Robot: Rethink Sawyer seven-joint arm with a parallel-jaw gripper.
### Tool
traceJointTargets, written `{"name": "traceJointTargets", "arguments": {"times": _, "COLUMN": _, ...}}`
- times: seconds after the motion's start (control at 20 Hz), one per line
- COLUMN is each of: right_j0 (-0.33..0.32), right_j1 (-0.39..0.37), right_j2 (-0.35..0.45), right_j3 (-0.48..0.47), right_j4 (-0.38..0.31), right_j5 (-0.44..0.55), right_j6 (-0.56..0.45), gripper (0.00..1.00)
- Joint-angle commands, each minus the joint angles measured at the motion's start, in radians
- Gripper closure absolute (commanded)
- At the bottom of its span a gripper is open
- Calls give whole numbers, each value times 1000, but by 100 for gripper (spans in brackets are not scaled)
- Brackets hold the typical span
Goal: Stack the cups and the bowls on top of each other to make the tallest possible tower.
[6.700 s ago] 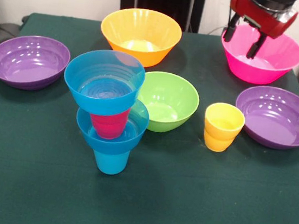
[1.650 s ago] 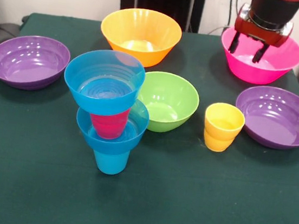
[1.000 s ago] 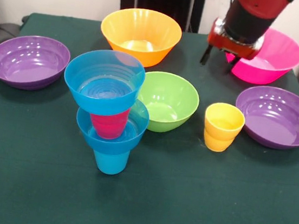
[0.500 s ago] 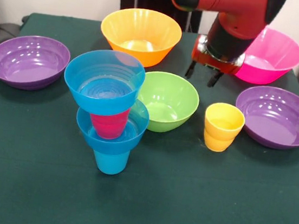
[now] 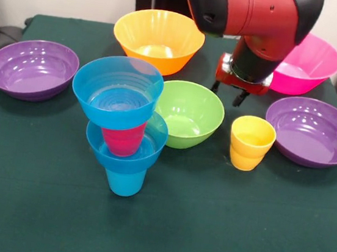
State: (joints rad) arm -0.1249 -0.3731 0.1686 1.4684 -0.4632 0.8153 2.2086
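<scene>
Currently the pincer [image 5: 228, 94], tips apart and empty, hangs right of frame centre just above the far-right rim of the lime green bowl [image 5: 188, 114]. The yellow cup [image 5: 251, 143] stands upright on the desk [image 5: 205, 229], below and slightly right of it. No readable labels or writing.

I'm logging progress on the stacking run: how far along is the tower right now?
Done: the tower has four pieces, blue cup, blue bowl, red cup, blue bowl on top. In hand: nothing; the gripper hangs open between the green bowl and pink bowl. Left: yellow cup, green, orange, pink and both purple bowls.
</scene>
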Motion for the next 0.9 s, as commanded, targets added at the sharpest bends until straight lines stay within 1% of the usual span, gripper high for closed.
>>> {"name": "traceJointTargets", "arguments": {"times": 0.05, "right_j0": -3, "right_j1": 47, "right_j2": 109, "right_j3": -91, "right_j4": -77, "right_j5": -25, "right_j6": -216, "gripper": 0}}
{"name": "traceJointTargets", "arguments": {"times": 0.1, "right_j0": -2, "right_j1": 47, "right_j2": 105, "right_j3": -72, "right_j4": -84, "right_j5": -48, "right_j6": -204, "gripper": 0}}
{"name": "traceJointTargets", "arguments": {"times": 0.25, "right_j0": -12, "right_j1": 41, "right_j2": 106, "right_j3": -68, "right_j4": -92, "right_j5": -52, "right_j6": -211, "gripper": 0}}
{"name": "traceJointTargets", "arguments": {"times": 0.3, "right_j0": 3, "right_j1": 44, "right_j2": 106, "right_j3": -67, "right_j4": -96, "right_j5": -58, "right_j6": -197, "gripper": 0}}
{"name": "traceJointTargets", "arguments": {"times": 0.35, "right_j0": 3, "right_j1": 45, "right_j2": 108, "right_j3": -65, "right_j4": -97, "right_j5": -60, "right_j6": -198, "gripper": 0}}
{"name": "traceJointTargets", "arguments": {"times": 0.4, "right_j0": -28, "right_j1": 44, "right_j2": 108, "right_j3": -65, "right_j4": -98, "right_j5": -57, "right_j6": -218, "gripper": 0}}
{"name": "traceJointTargets", "arguments": {"times": 0.45, "right_j0": -33, "right_j1": 40, "right_j2": 109, "right_j3": -61, "right_j4": -94, "right_j5": -50, "right_j6": -220, "gripper": 0}}
{"name": "traceJointTargets", "arguments": {"times": 0.5, "right_j0": -14, "right_j1": 33, "right_j2": 114, "right_j3": -58, "right_j4": -86, "right_j5": -40, "right_j6": -205, "gripper": 0}}
{"name": "traceJointTargets", "arguments": {"times": 0.65, "right_j0": -14, "right_j1": 4, "right_j2": 124, "right_j3": -43, "right_j4": -62, "right_j5": 0, "right_j6": -205, "gripper": 0}}
{"name": "traceJointTargets", "arguments": {"times": 0.7, "right_j0": 4, "right_j1": -14, "right_j2": 130, "right_j3": -24, "right_j4": -51, "right_j5": 12, "right_j6": -192, "gripper": 0}}
{"name": "traceJointTargets", "arguments": {"times": 0.75, "right_j0": 2, "right_j1": -28, "right_j2": 137, "right_j3": -22, "right_j4": -39, "right_j5": 36, "right_j6": -198, "gripper": 0}}
{"name": "traceJointTargets", "arguments": {"times": 0.8, "right_j0": -17, "right_j1": -30, "right_j2": 146, "right_j3": -53, "right_j4": -24, "right_j5": 81, "right_j6": -224, "gripper": 0}}
{"name": "traceJointTargets", "arguments": {"times": 0.9, "right_j0": -24, "right_j1": -58, "right_j2": 158, "right_j3": -51, "right_j4": -3, "right_j5": 128, "right_j6": -236, "gripper": 0}}
